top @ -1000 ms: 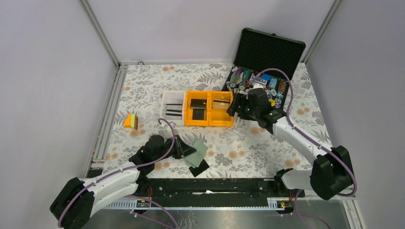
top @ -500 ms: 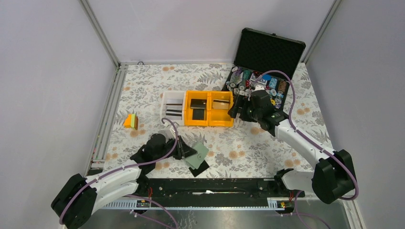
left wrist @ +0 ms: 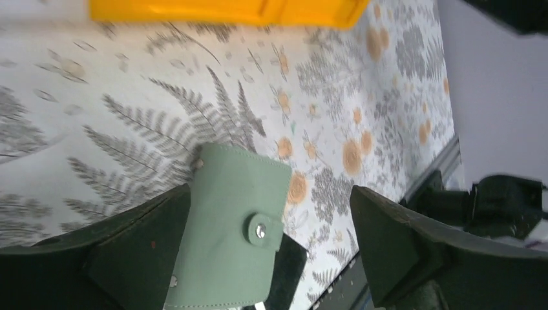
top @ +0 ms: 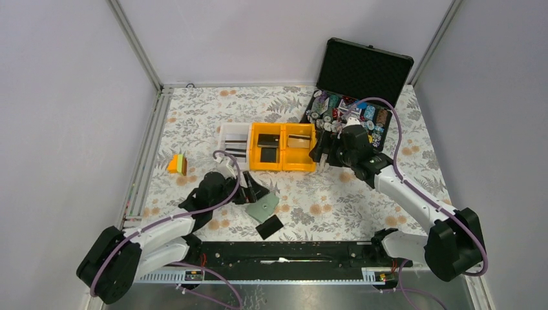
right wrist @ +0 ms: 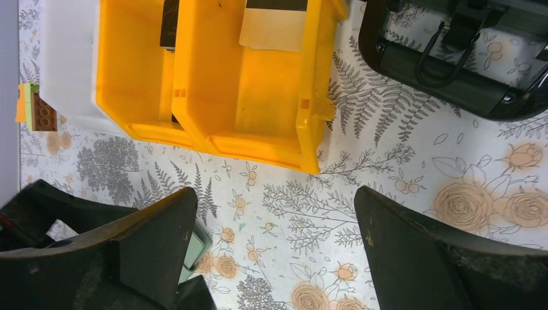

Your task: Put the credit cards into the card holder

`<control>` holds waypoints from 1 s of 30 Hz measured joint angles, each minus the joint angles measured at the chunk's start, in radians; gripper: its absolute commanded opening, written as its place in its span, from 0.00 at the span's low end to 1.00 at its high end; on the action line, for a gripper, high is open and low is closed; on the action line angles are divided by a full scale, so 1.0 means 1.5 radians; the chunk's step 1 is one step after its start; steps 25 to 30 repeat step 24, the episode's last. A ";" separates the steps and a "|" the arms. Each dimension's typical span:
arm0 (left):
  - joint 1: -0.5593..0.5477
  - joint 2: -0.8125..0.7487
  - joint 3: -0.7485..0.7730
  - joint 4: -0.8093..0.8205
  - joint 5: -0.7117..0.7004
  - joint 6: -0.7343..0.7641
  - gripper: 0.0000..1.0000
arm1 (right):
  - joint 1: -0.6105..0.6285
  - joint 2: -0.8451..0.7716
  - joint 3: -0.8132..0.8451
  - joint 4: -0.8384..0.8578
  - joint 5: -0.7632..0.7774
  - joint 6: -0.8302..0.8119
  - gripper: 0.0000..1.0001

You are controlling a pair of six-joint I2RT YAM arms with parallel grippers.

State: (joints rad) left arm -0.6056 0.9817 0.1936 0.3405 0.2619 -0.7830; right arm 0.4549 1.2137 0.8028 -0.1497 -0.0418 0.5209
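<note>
The sage-green card holder (top: 263,208) lies shut and flat on the table, its snap tab fastened (left wrist: 232,239). A black credit card (top: 269,227) lies partly under its near edge (left wrist: 288,268). My left gripper (top: 252,191) stands open just left of the holder (left wrist: 271,192), touching nothing. More credit cards sit in the bins: white ones with black stripes in the white bin, black ones in the middle yellow bin (top: 266,141), a tan one (right wrist: 274,29) in the right yellow bin. My right gripper (top: 321,155) hovers open and empty by that bin's near right corner (right wrist: 276,192).
An open black case (top: 352,97) full of poker chips stands at the back right, close behind the right arm. An orange-and-green block (top: 177,164) lies at the left. The white bin (top: 223,139) and yellow bins (top: 299,164) sit in a row mid-table.
My left gripper has opened and let go of the card holder, which now lies flat, and has moved a little toward the back of the table. The right gripper shifted slightly.
</note>
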 measured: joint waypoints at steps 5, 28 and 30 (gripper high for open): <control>0.056 -0.091 0.032 -0.117 -0.070 0.016 0.99 | -0.002 -0.016 0.000 0.001 0.013 -0.026 1.00; 0.340 -0.173 0.384 -0.583 -0.243 0.190 0.99 | -0.004 -0.323 -0.125 0.055 0.230 -0.173 1.00; 0.340 -0.173 0.384 -0.583 -0.243 0.190 0.99 | -0.004 -0.323 -0.125 0.055 0.230 -0.173 1.00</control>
